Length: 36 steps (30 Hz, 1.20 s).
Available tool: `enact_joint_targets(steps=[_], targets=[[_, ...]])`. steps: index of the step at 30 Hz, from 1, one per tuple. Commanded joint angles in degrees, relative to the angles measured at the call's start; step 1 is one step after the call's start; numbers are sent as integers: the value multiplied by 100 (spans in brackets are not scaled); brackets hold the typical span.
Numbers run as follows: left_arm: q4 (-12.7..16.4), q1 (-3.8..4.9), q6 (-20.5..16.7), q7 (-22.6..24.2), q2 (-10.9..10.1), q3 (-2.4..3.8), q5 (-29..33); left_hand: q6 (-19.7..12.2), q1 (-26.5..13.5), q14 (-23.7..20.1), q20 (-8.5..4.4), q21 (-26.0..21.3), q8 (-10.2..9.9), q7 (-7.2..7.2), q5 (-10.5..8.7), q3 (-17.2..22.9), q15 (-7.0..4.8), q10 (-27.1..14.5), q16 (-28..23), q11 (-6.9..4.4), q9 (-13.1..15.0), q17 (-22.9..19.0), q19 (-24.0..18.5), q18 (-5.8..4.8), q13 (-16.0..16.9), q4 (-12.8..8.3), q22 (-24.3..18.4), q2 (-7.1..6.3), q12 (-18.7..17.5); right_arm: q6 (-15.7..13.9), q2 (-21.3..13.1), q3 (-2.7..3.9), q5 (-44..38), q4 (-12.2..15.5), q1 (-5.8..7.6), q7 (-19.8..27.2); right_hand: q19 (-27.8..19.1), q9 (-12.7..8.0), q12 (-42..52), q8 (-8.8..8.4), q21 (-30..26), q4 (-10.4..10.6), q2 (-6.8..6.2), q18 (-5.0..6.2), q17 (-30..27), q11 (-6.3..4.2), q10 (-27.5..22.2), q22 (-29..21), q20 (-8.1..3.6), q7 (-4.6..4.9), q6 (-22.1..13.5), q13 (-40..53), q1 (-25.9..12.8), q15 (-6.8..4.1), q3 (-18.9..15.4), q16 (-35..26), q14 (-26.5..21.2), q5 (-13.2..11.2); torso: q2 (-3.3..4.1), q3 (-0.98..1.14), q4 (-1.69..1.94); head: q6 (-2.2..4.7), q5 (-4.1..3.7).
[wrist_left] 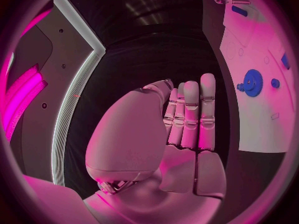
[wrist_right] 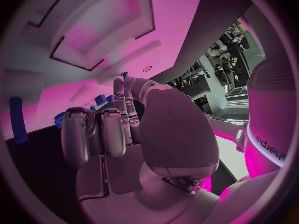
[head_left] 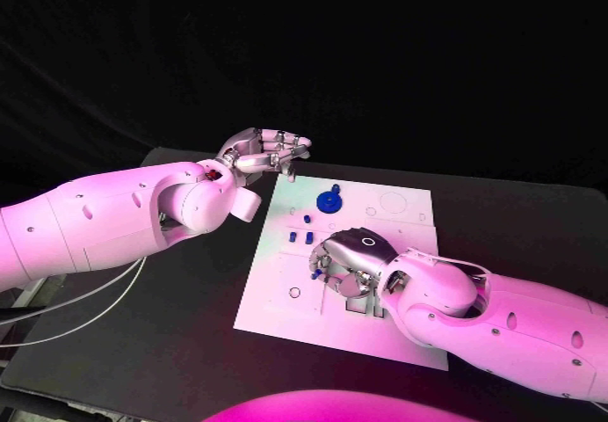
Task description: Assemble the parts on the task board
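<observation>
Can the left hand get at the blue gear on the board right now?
Probably yes: the left hand hovers empty by the task board's far corner, and nothing lies between it and the blue gear.

White task board (head_left: 406, 230), blue parts (head_left: 329, 202), black table (head_left: 152, 334)

The white left arm (head_left: 120, 220) enters from the left edge and reaches toward the upper middle of the frame, its silver many-fingered left hand (head_left: 264, 151) held with fingers extended side by side, holding nothing. The white right arm (head_left: 507, 321) comes from the lower right; its silver right hand (head_left: 349, 264) sits at centre, fingers curled downward.
</observation>
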Motion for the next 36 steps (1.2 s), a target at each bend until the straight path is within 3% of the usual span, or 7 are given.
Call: enact_joint_targets(steps=[1, 22, 27, 28, 30, 36], targets=[[13, 5, 95, 17, 6, 3, 31, -21, 7, -19, -4, -36, -38, 6, 21, 32, 9, -26, -30, -6, -5, -5, 16, 87, 4, 10, -5, -58, 20, 88, 20, -4, -68, -26, -25, -31, 189, 8, -24, 18, -18, -38, -5, -77, 114, 13, 2, 1142, -31, 2, 23, -6, -67, -35, 5, 12, 320, 12, 4, 5, 1, -12, -3], [17, 6, 101, -6, 5, 3, 31, -22, -2, -20, -3, -38, -38, 8, 22, 39, 11, -30, -30, -4, -5, -6, 16, 87, 4, 12, -6, -58, 24, 343, 125, -8, -94, -77, -50, -44, 184, 17, -75, -6, -33, -11, -46, -74, 103, 26, -12, 1140, -22, 6, -29, -17, -229, -24, -59, 9, 318, 48, -2, -5, -2, -24, 25], [17, 6, 104, -14, 4, 3, 31, -23, -5, -20, -2, -39, -38, 8, 23, 47, 12, -33, -30, -4, -5, -8, 17, 87, 5, 11, -7, -57, 28, 303, 133, -12, -111, -109, -51, -109, 131, -28, -197, -128, -136, 35, -112, -53, 71, 95, -181, 1097, 7, 94, -226, -57, -368, 33, -97, -7, 308, 138, -2, -2, 5, -14, 31], [17, 6, 105, -16, 3, 3, 31, -23, -5, -20, -2, -39, -38, 8, 23, 47, 12, -33, -30, -4, -5, -8, 17, 87, 5, 11, -7, -57, 28, 280, 133, -13, -113, -112, -51, -118, 86, -88, -288, -262, -225, 68, -170, -35, 37, 167, -330, 1059, 47, 186, -431, -94, -449, 94, -110, -25, 295, 150, -3, -2, 3, -15, 31], [18, 6, 107, -20, 1, 3, 31, -23, -5, -20, -2, -39, -38, 8, 23, 47, 12, -33, -30, -4, -5, -8, 17, 87, 5, 11, -7, -57, 28, 217, 132, -14, -112, -114, -50, -133, 21, -118, -351, -322, -353, 74, -209, -8, -13, 225, -446, 1003, 84, 232, -505, -125, -484, 134, -116, -52, 278, 148, -3, -3, -1, -11, 31], [18, 6, 121, -32, -1, 3, 31, -23, -5, -20, -2, -39, -38, 8, 23, 47, 12, -33, -30, -4, -5, -8, 17, 87, 5, 11, -7, -57, 28, 8, 95, -15, -123, -52, -52, -143, -62, -162, -406, -411, -515, 60, -287, 27, -83, 272, -604, 932, 137, 242, -615, -164, -522, 179, -142, -92, 248, 136, -2, 3, 1, -6, 33]])
